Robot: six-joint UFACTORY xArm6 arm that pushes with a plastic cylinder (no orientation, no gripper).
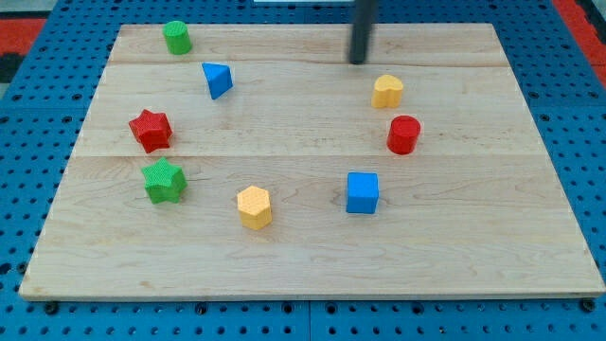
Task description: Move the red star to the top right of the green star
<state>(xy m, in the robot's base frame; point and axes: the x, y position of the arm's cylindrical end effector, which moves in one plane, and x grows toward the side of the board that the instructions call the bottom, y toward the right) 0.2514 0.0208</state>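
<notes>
The red star (150,130) lies at the view's left on the wooden board (312,256). The green star (164,181) lies just below it, slightly to the right, with a small gap between them. My tip (357,62) is near the view's top, right of centre, far from both stars. It touches no block. The nearest block to it is the yellow heart (386,92), below and to its right.
A green cylinder (177,37) stands at the top left. A blue triangle (218,80) lies below it. A red cylinder (403,134), a blue cube (362,192) and a yellow hexagon (254,206) lie around the centre and right.
</notes>
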